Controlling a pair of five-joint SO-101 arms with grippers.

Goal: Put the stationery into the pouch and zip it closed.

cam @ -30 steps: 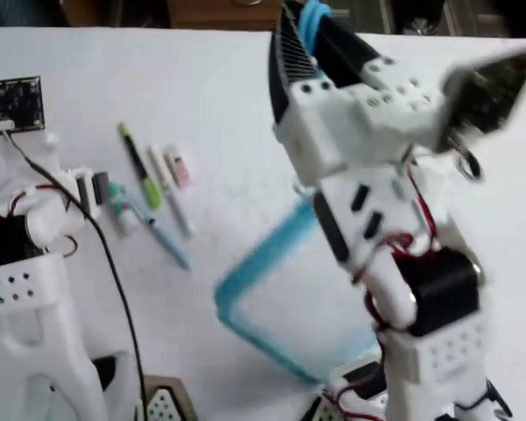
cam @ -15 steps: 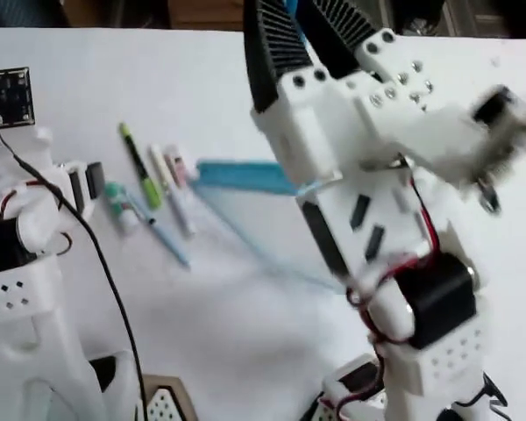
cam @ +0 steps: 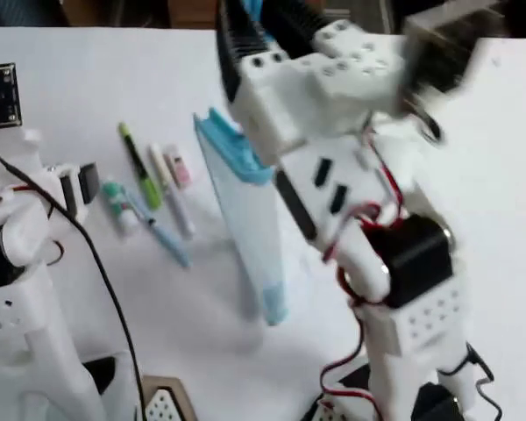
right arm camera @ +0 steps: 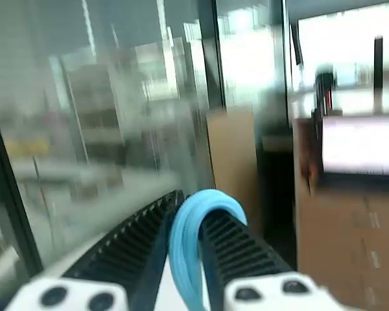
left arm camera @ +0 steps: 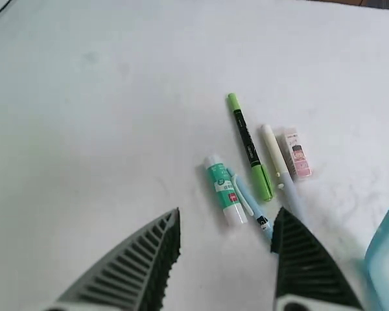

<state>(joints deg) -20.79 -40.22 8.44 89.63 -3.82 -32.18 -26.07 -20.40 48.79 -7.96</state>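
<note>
Right jaws are clamped on the blue loop (right arm camera: 196,223) of the pouch (cam: 245,219), so the pouch hangs in the air under the right arm. Its long axis is steep, approx. upright w/ a lean, the blue-banded edge up and the lower corner down near the table (left arm camera: 84,97). We can't tell if that corner touches, nor if the zip is open.

Left jaws stand wide apart w/ nothing btwn them, low over the table and aimed at the stationery.

Key relation: all five pieces lie on the table btwn the left arm and the hanging pouch, well clear of the right jaws.
- Glue stick (left arm camera: 222,191) and blue pen (left arm camera: 249,207) lie just beside each other, closest to the left jaws.
- Past them come the green highlighter (left arm camera: 249,152), the white pen (left arm camera: 274,155) and the eraser (left arm camera: 296,155).

Their long axes run roughly parallel, slanting away from the arm bases toward the far side of the table. In the left wrist view the gap of the jaws looks set across those axes. We judge a short drop would pinch a barrel w/o much wrist turn. The left arm is clearly the nearer one, and the right is busy w/ the pouch.

Labels: the glue stick has a green wrapper w/ print, and the eraser has a pink-and-white sleeve w/ print. The blue pen has a dark mark on its barrel. None of it is legible to us.
</note>
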